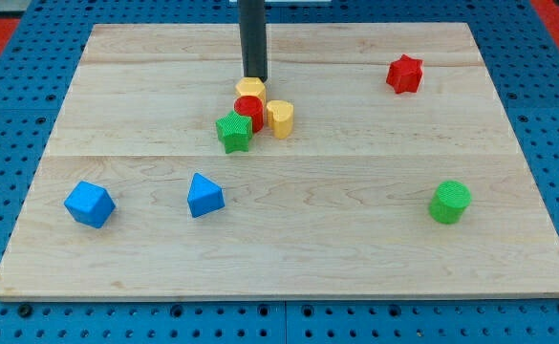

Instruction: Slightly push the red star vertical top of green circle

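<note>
The red star [404,74] lies near the view's top right of the wooden board [355,239]. The green circle [449,202] sits lower right, well below the star and a little to its right. My tip [253,75] is at the top middle, far left of the star, touching or just above a yellow block [250,89] in a cluster.
The cluster under my tip holds the yellow block, a red round block [249,109], a yellow heart-like block [280,118] and a green star [234,132]. A blue cube [90,204] and a blue pointed block [204,195] lie at the lower left.
</note>
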Controlling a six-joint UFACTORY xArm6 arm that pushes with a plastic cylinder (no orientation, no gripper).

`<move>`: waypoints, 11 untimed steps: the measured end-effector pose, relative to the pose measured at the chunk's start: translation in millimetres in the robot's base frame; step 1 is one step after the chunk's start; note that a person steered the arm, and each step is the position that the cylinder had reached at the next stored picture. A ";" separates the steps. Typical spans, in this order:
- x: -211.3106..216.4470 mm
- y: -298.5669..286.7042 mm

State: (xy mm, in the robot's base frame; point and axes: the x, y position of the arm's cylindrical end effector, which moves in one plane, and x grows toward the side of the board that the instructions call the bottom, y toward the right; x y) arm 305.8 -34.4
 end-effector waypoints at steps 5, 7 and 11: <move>56.6 179.4; -12.4 275.7; -28.6 226.1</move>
